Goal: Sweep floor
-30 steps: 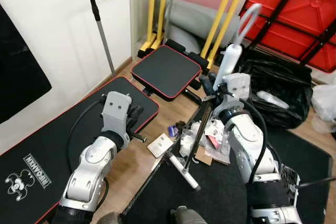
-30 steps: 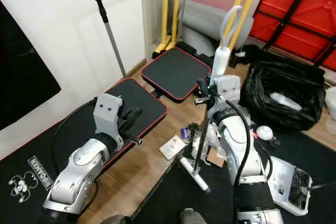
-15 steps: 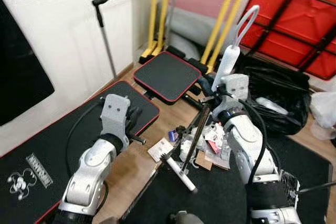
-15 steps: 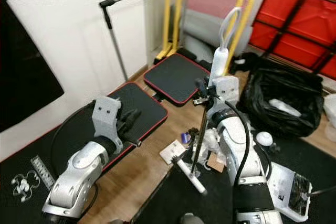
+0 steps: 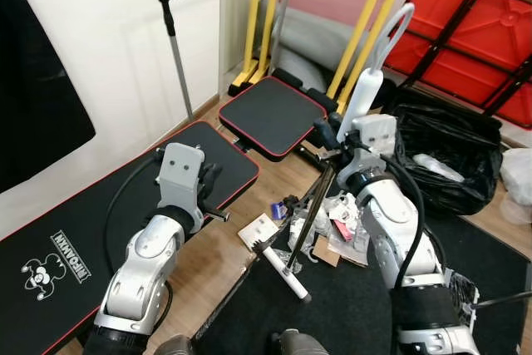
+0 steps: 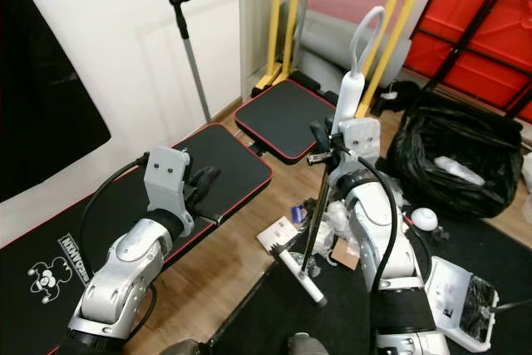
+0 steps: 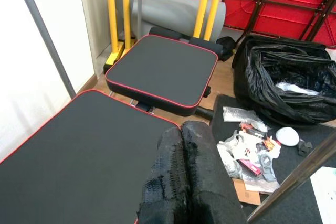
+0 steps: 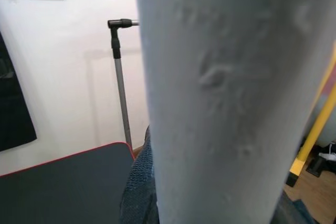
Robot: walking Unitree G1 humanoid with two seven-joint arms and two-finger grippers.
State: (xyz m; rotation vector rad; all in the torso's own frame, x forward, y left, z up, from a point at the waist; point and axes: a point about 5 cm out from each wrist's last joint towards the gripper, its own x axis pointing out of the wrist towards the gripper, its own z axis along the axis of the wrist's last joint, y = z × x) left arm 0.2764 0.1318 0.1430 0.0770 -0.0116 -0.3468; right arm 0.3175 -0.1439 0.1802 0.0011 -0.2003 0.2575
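My right gripper [image 5: 334, 135] is shut on a broom, on its white grip, below the loop. The broom's dark pole [image 5: 312, 208] slants down to a white head [image 5: 284, 268] resting on the wooden floor at the edge of a dark rug. The white grip [image 8: 226, 103] stands very close in the right wrist view. A pile of paper and plastic litter [image 5: 342, 220] lies around the pole's foot. My left gripper [image 5: 213, 185] is shut on nothing and hovers over a black, red-edged mat [image 5: 83, 222]; its closed fingers [image 7: 184, 177] point toward the square padded seat.
A black bin bag [image 5: 440, 151] sits open at the right. A padded bench [image 5: 270, 114] with a yellow frame [image 5: 366, 14], a grey pole stand [image 5: 179, 64] and red folded tables [image 5: 474, 22] crowd the back. A white dustpan [image 6: 461, 293] lies on the rug [image 5: 349, 305].
The head camera has shifted a little, so the whole scene moves in the picture. Both arms and the broom keep nearly the same places.
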